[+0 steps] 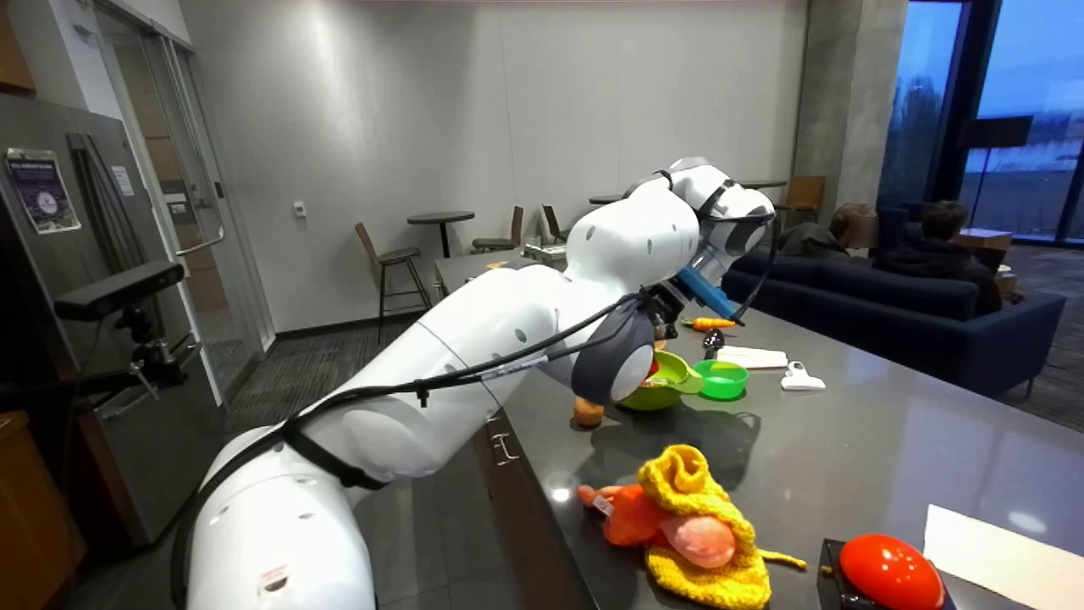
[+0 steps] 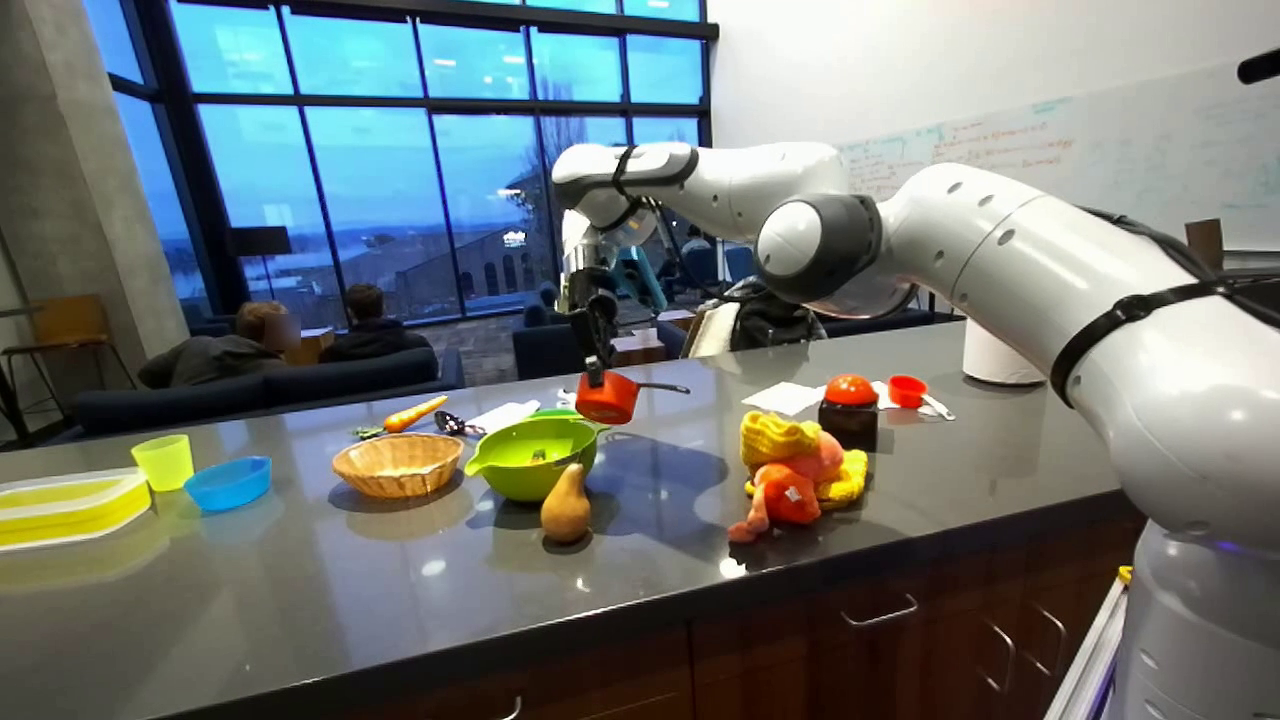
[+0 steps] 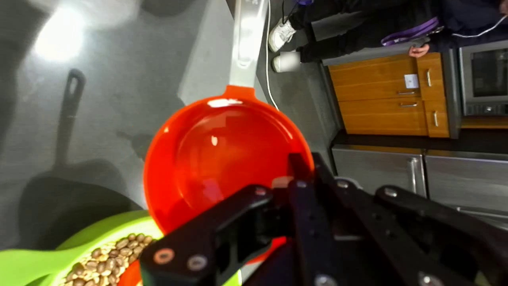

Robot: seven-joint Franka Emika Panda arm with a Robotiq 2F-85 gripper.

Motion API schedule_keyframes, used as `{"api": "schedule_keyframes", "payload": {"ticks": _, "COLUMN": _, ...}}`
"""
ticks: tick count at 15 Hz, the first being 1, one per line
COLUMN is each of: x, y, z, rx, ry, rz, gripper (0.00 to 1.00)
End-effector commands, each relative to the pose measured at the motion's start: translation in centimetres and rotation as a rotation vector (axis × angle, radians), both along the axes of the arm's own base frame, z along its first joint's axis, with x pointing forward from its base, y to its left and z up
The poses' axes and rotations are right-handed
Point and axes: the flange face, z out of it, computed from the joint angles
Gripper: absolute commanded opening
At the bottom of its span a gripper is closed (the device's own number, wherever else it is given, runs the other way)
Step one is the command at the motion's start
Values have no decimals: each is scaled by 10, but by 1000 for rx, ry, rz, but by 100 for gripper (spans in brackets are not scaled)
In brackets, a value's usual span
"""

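The gripper (image 3: 311, 163) clamps the red cup (image 3: 226, 159) from above at its rim, handle (image 3: 251, 43) pointing away from the green bowl (image 2: 515, 465).

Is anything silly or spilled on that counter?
The orange soft toy seems odd: it lies slumped on a counter with kitchen things like the green bowl and wicker basket. I can't see any spill, and the tool grips the red cup by its rim.
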Motion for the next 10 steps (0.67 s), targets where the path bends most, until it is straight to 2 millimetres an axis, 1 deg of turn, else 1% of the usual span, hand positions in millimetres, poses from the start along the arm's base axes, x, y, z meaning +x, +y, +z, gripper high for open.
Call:
{"api": "schedule_keyframes", "payload": {"ticks": 1, "x": 18, "y": -3, "z": -18, "rx": 113, "ry": -9, "rz": -126, "gripper": 1}}
{"api": "schedule_keyframes", "payload": {"ticks": 2, "x": 24, "y": -2, "z": -22, "rx": 124, "ry": -20, "rz": -169, "gripper": 1}}
{"api": "schedule_keyframes", "payload": {"ticks": 5, "x": 44, "y": -1, "z": -39, "rx": 77, "ry": -53, "rz": -314, "gripper": 1}}
{"api": "schedule_keyframes", "payload": {"ticks": 8, "x": 50, "y": 3, "z": -49, "rx": 23, "ry": -36, "rz": -396, "gripper": 1}}
{"api": "schedule_keyframes", "payload": {"ticks": 10, "x": 52, "y": 11, "z": -51, "rx": 0, "ry": -15, "rz": -430, "gripper": 1}}
